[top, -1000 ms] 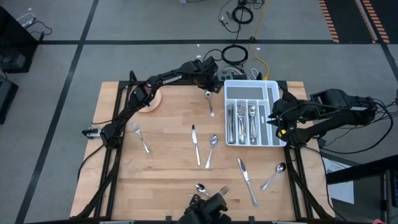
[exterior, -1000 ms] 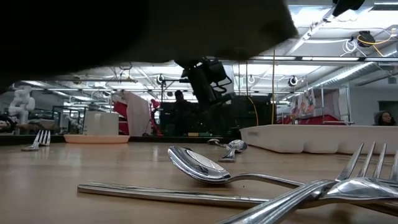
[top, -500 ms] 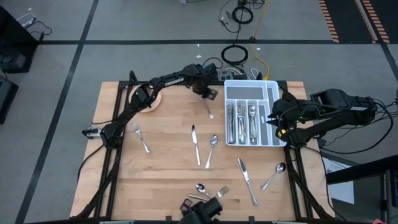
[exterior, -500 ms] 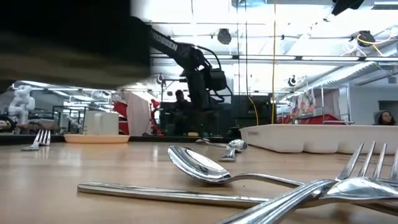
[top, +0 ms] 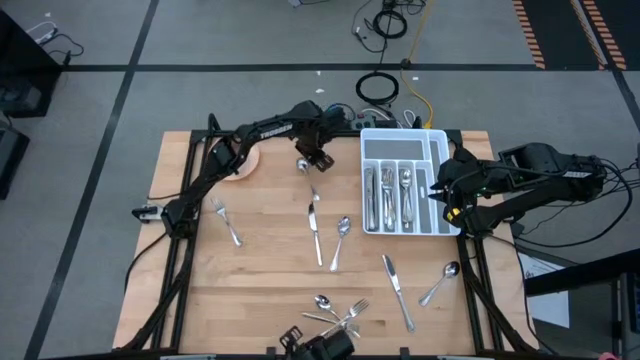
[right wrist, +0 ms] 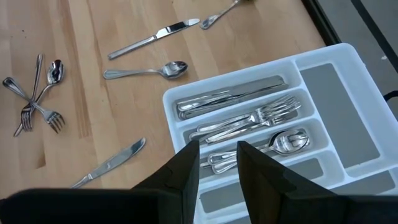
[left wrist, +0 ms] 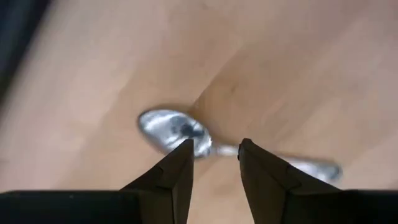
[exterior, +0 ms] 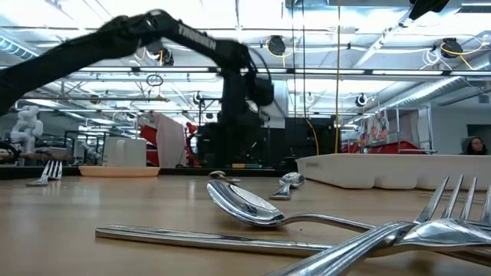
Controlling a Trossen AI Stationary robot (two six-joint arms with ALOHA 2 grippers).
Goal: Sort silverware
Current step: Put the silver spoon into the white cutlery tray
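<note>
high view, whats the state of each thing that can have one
left hand: at a spoon, grip unclear
right hand: open, empty, above the tray
tray: three slots filled, three bare
knife: loose, lying flat
crossed pile: pieces overlapping, unsorted

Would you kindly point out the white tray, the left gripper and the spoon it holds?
white tray [top: 437, 140]: high view, bare right-hand compartment.
left gripper [left wrist: 214, 158]: left wrist view, midway between fingertips.
spoon [left wrist: 173, 129]: left wrist view, on the bowl.
</note>
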